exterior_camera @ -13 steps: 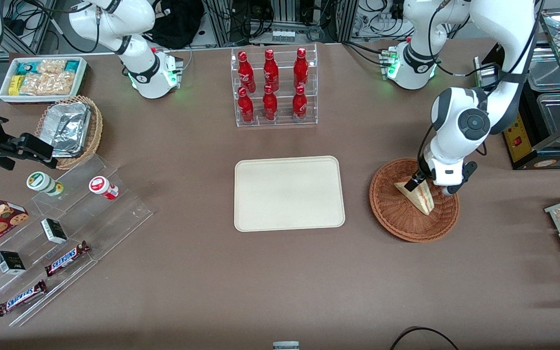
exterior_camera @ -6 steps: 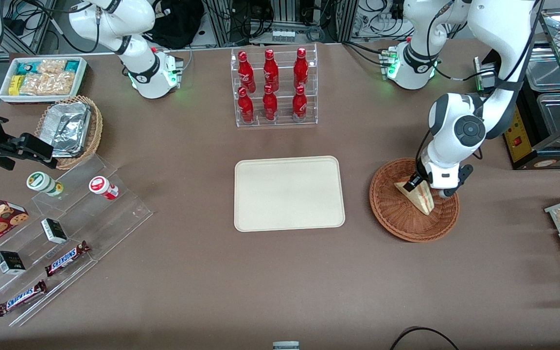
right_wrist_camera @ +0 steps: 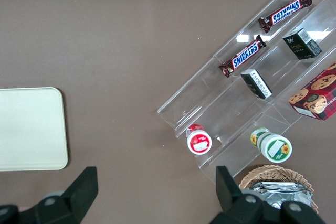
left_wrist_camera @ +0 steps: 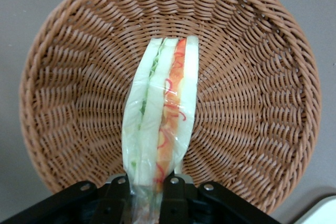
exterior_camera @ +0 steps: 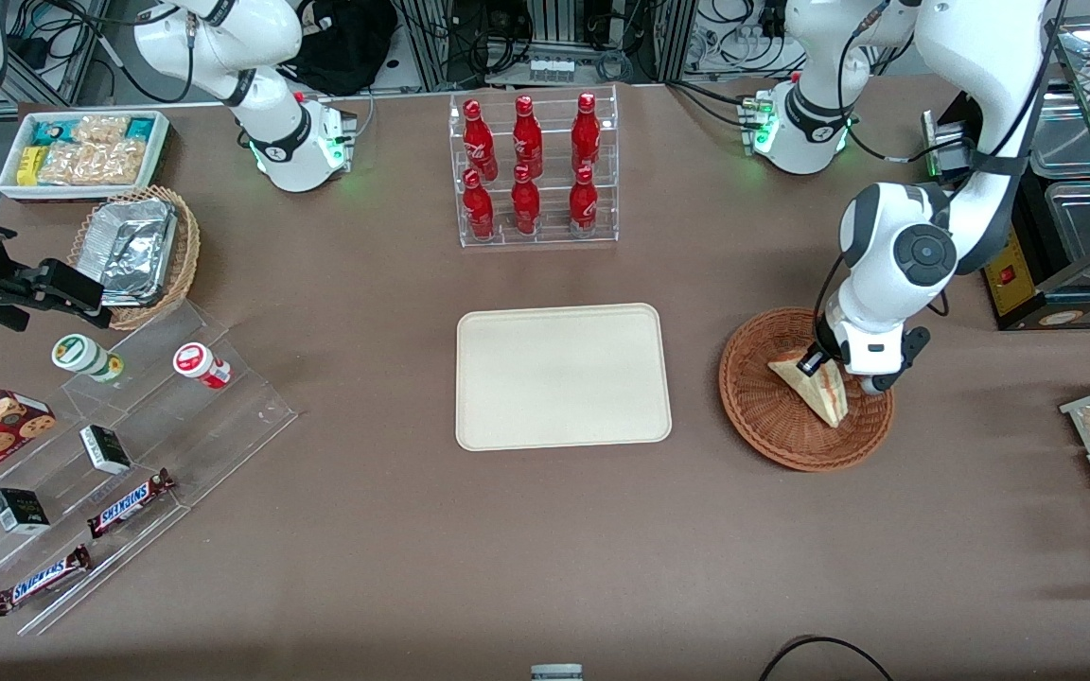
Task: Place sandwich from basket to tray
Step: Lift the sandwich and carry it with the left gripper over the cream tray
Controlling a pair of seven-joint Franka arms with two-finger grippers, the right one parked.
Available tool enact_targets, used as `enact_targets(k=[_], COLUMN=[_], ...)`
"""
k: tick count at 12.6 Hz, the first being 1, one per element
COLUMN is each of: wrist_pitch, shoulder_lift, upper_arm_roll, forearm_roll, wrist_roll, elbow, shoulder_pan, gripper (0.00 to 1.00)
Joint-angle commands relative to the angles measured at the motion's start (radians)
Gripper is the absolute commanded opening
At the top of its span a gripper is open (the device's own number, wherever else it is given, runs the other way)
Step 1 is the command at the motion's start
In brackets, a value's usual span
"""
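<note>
1. Wrist view of my working arm looks straight along the small triangular sandwich wedge of pale bread with red, orange and green filling [left_wrist_camera: 163,114], wrapped in clear film, in the bowl of the round reddish-brown woven wicker basket [left_wrist_camera: 252,77].
2. My pincer [left_wrist_camera: 148,190] has its two black fingers closed against the two bread faces at one end of the wedge; the rest of the wedge still rests in the basket.
3. From the front camera, the sandwich [exterior_camera: 815,386] is inside the basket [exterior_camera: 772,426], under the arm's wrist.
4. I judge it light but soft: bread will crush under a hard squeeze, and the film looks slippery.
5. Gripping across the flat faces suits it; a hold nearer the middle would droop less.
6. The flat cream rectangular tray with rounded corners [exterior_camera: 507,416] lies on the desk beside the basket, toward the parked arm's end, apart from it.
</note>
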Motion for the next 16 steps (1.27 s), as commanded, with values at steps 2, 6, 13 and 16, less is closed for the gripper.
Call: enact_targets(k=[2,6,13,16], wrist_pitch=[-0.312,-0.37,-0.365,-0.365], shoulder_lift=[-0.002,0.008,0.24,0.35], upper_arm_roll=[-0.014,-0.015,-0.014,-0.012], forearm_roll=[0.009,0.007,0.009,0.012], wrist_roll=[0.024,0.165,0.213,0.101], elbow=[0.207,0.245,0.475,0.606], shoulder_pan=[-0.032,-0.138,-0.38,-0.472], gripper=[0.08,0.06,0.06,0.05])
